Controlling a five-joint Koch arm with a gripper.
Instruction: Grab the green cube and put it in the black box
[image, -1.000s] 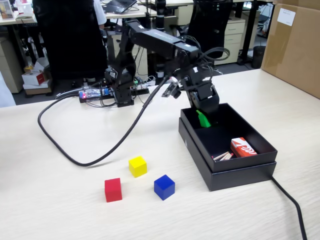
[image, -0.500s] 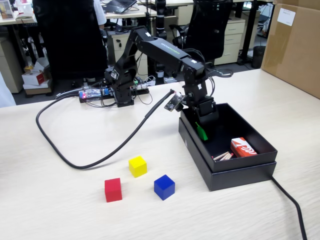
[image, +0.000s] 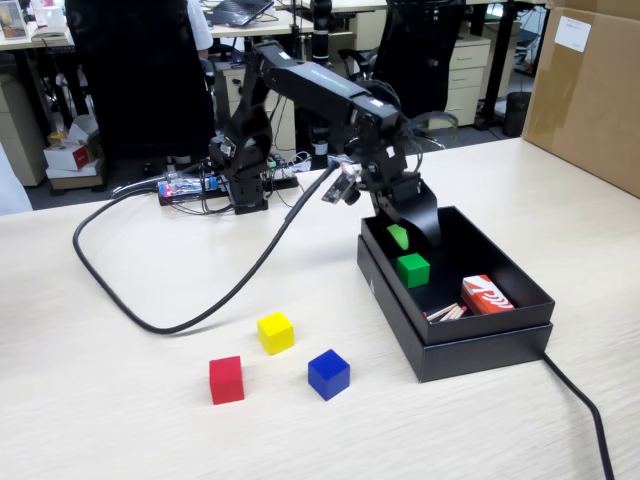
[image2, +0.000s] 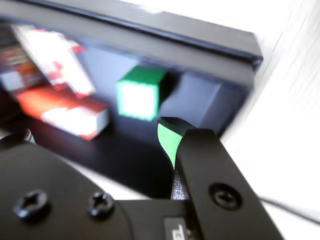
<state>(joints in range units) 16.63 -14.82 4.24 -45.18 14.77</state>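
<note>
Green and free, the green cube (image: 412, 269) lies on the floor of the black box (image: 485, 340), and we see the pincer (image: 400, 238) just above it, not touching; whether its jaws are parted we cannot tell. A red-and-white packet (image: 486, 294) fills the box's near corner, leaving bare floor around the cube. The arm (image: 310, 85) reaches from its base down over the box's far wall.

Green cube (image: 412, 269), black box (image: 500, 330), yellow cube (image: 275, 332), red cube (image: 226, 380), blue cube (image: 328, 374).
</note>
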